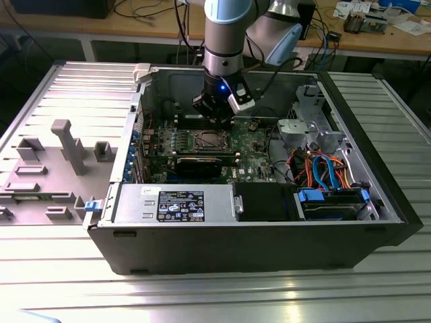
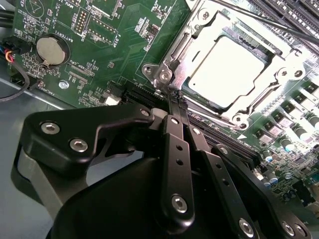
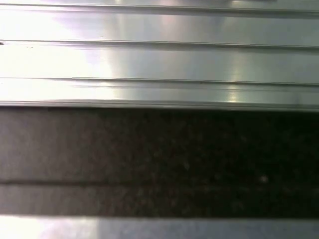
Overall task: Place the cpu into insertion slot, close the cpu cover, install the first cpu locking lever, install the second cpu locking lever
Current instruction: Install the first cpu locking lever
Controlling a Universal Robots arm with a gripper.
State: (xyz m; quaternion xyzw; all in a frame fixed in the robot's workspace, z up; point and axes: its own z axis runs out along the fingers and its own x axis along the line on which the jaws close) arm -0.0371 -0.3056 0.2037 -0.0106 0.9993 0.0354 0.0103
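- In the exterior view, a grey plastic panel (image 1: 64, 151) is lying flat on the ribbed metal surface (image 1: 222, 296), well off toward the exterior view's left of the jaws and apart from the work.
- The open computer case (image 1: 256, 242) is sitting in the middle of the surface, with the arm (image 1: 225, 40) reaching down into it from above.
- The gripper (image 1: 217, 116) is hanging low over the green motherboard (image 1: 252, 145), just above the socket area.
- In the second wrist view, the gripper (image 2: 177, 97) is showing its jaws drawn together, the two thin black fingers (image 2: 172, 144) meeting at the tips with nothing seen between them.
- The tips are touching, or all but touching, a corner of the metal frame where a lever (image 2: 259, 22) and its hinge hardware are sitting; whether they are actually pressing on it cannot be told.
- The cpu (image 2: 230, 69) is lying just beyond the jaw tips, seated flat in the insertion slot (image 2: 197, 99), its silvery top showing.
- The cpu cover (image 2: 279, 74) is lying down over the chip, its window framing the metal top, so placing and closing appear done.
- Judging by this, the lever work is the step in hand: the lever's thin rod is running along the far side of the frame, across the line the jaws are pointing.
- Toward the exterior view's right of the jaws, the drive cage and bundled cables (image 1: 323, 168) are sitting well apart.
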